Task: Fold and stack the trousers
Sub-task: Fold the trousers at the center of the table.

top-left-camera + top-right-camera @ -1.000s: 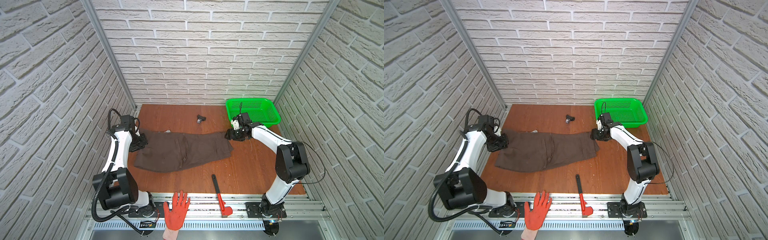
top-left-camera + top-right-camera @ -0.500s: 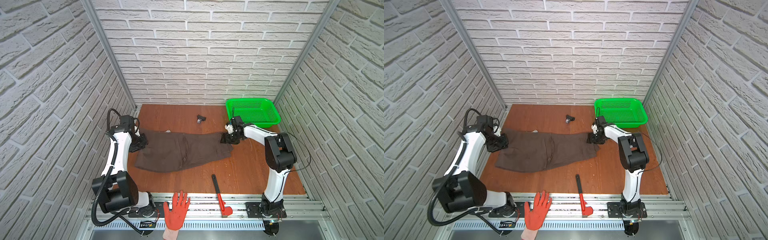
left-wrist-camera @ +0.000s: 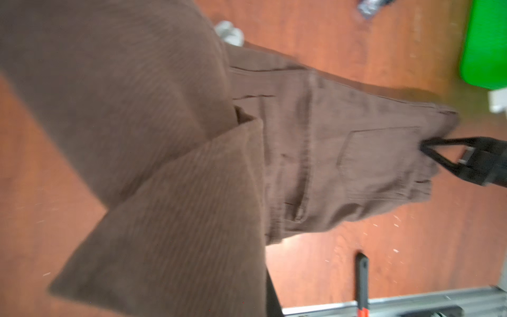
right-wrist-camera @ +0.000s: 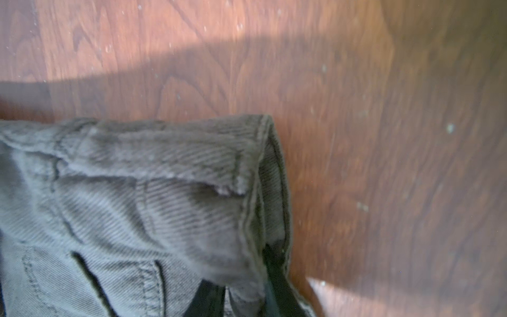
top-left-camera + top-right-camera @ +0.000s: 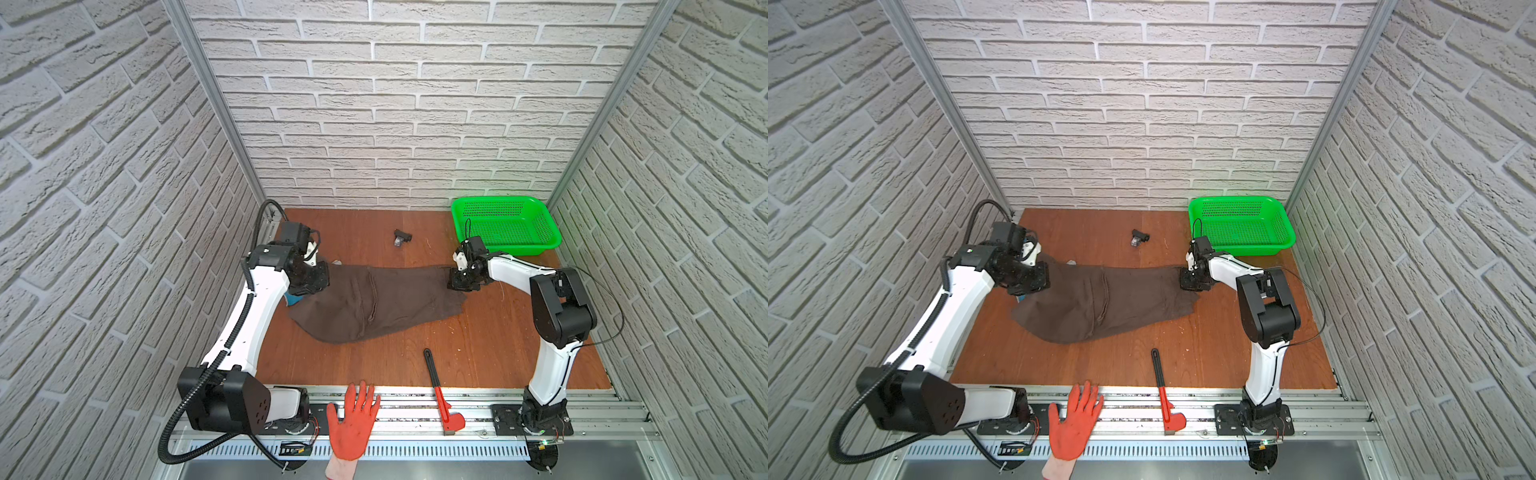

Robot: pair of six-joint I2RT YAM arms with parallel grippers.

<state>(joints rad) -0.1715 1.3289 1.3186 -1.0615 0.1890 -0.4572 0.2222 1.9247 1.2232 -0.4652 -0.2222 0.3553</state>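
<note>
With right fingers clamped on the waistband corner and left fingers on the leg end, holds the trousers stretched along the bench. Likely starting the end-to-end fold; next calls for carrying hems over to waist, both grips kept.

Reddish-brown wooden tabletop, white brick walls around. Green perforated basket in the far right corner. Small black object on the wood left of it, well apart, too small to identify. Wrench, black handle and red head, across the front edge, head on the metal rail. Orange glove flat on that rail, near the wrench's left.
</note>
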